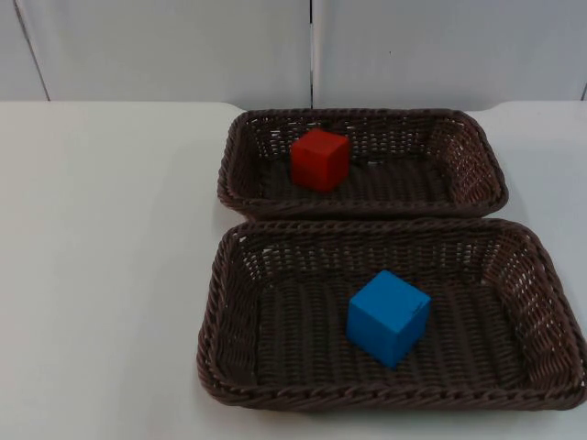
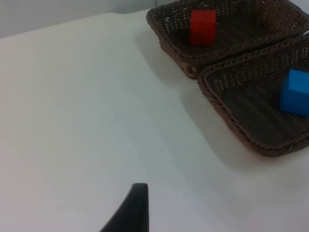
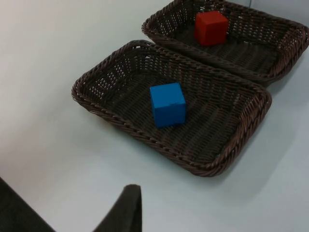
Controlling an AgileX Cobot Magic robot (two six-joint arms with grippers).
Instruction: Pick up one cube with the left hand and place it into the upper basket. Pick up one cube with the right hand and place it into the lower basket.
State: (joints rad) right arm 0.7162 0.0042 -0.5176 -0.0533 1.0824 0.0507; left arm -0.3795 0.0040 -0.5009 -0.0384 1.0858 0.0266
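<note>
You have a white tabletop (image 1: 101,275), matte and bare around the wicker, ending at a grey partition wall (image 1: 165,46) at 12 o'clock with a vertical seam.

Two brown wicker baskets, both rectangular, long axes running 9 to 3 o'clock in the top view, long rims touching. Upper basket (image 1: 459,137) sits at 12 o'clock of the lower basket (image 1: 541,302), which is nearer the camera.

Two cubes, one per basket. Red cube (image 1: 320,159) rests on the upper basket's floor toward its 9 o'clock half, turned slightly, one corner edge facing the camera. Blue cube (image 1: 388,316) rests near the middle of the lower basket's floor, also skewed, a corner pointing to 6 o'clock.

Left gripper (image 2: 130,212): one black fingertip over bare tabletop, well apart from the baskets; jaws, you cannot tell. Right gripper (image 3: 123,210): likewise, over the tabletop near the lower basket; jaws open.
</note>
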